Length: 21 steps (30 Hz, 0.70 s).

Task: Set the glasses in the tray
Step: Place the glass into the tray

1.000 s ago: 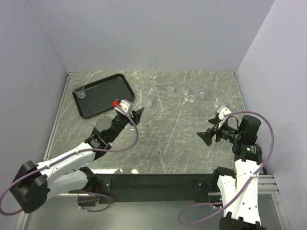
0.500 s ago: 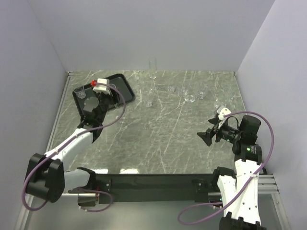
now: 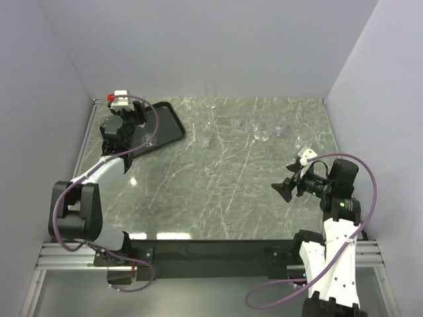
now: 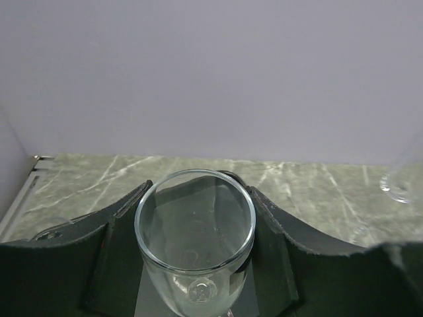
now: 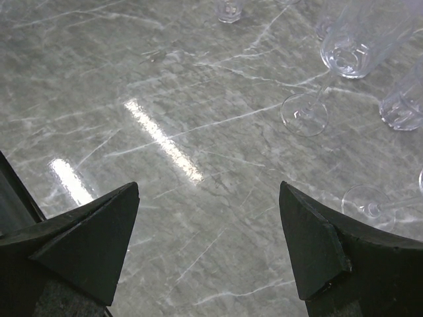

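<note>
Black and shallow, the tray (image 3: 165, 122) sits in the far left corner of the grey marble table (image 3: 218, 191), set at an angle to the table's edges. The left arm reaches out over the tray's left end. The left gripper (image 4: 201, 191) has its jaws pinching a clear glass (image 4: 195, 264). In the left wrist view the glass's round rim stands upright between the two black fingers (image 4: 115, 254), one pressed to each side of the bowl. Whether its foot touches the tray floor cannot be told.

Right of the tray, a tall flute (image 3: 210, 92) stands at the table's far edge by the back wall. A smaller glass (image 3: 205, 140) stands nearer, just off the tray's right corner. Further right, a loose row of glasses (image 3: 262, 135) is scattered across the far half of the table. The right wrist view shows some of them: an upright wine glass (image 5: 344, 49), a short glass (image 5: 403, 105) just beside it, and the foot and stem of another (image 5: 370, 201) at the frame's edge.

The right gripper (image 5: 208, 191) hovers above bare marble near those glasses, with its jaws spread wide and nothing between them.
</note>
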{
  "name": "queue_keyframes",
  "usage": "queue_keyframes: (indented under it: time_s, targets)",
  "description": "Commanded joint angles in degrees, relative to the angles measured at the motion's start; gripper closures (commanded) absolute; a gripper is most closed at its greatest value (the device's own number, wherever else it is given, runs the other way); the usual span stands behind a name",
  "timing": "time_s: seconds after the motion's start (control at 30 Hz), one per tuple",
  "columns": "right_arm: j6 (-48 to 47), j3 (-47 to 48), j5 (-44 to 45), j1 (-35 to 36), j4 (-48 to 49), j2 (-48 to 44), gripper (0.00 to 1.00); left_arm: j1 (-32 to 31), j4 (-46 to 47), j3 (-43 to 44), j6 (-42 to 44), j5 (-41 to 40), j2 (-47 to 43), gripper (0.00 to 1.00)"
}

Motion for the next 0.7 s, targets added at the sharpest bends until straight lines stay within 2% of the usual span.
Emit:
queue_keyframes:
  time_s: [0.0, 0.3, 0.67]
  targets:
    - [-1.45, 1.15, -1.02, 0.26, -1.23, 0.84, 0.07, 2.24, 9.79, 3.58, -1.34, 2.45, 2.40, 0.85]
    - [-2.42, 1.85, -1.28, 0.26, -2.64, 2.42, 0.08, 7.42, 12.17, 9.55, -1.34, 4.03, 11.28, 0.87]
    - [-2.68, 2.47, -1.37, 0.17, -3.52, 3.91, 0.09, 9.98, 10.77, 20.80, 0.33, 4.91, 21.55, 0.87]
